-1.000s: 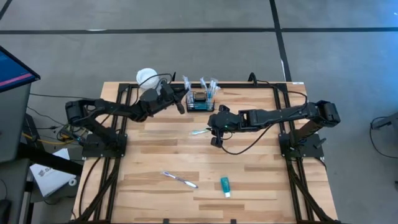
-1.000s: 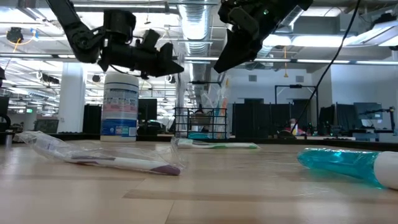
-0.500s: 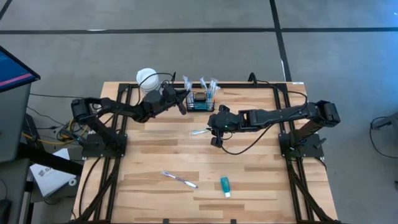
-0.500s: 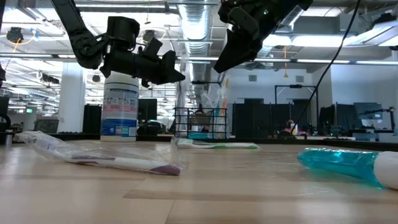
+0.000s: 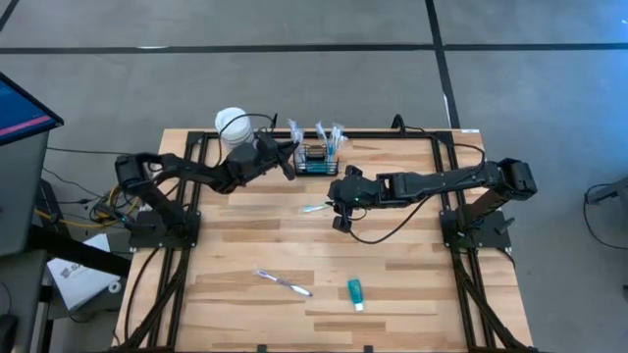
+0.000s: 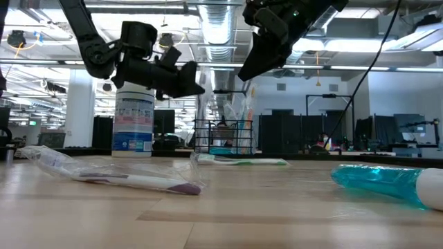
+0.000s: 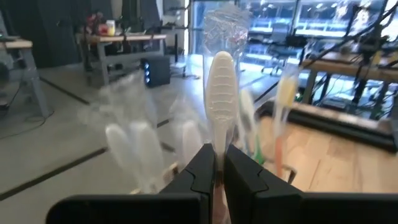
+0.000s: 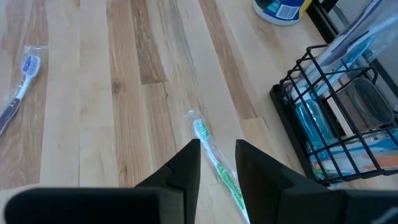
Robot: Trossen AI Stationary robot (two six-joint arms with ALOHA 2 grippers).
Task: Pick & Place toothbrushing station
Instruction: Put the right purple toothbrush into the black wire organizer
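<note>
The black wire-mesh basket stands at the table's far edge with several wrapped toothbrushes upright in it; it also shows in the low view and the right wrist view. My left gripper is just left of the basket, above the table, shut on a white toothbrush in a clear wrapper. My right gripper is open and empty, hovering above a green wrapped toothbrush that lies flat on the table. My left gripper pinches the white toothbrush between its two fingers, just below the head. The brush stands upright across the fingers, and its head sticks up above the fingertips. It is lifted clear of the table.
A white-lidded round canister with a blue label stands at the far left, behind my left arm. A purple wrapped toothbrush and a teal toothpaste tube lie near the front edge. Bare wood lies between them and the grippers.
My left gripper, still shut on the white toothbrush, has gone a little toward the basket and a little down. My right gripper has kept still.
</note>
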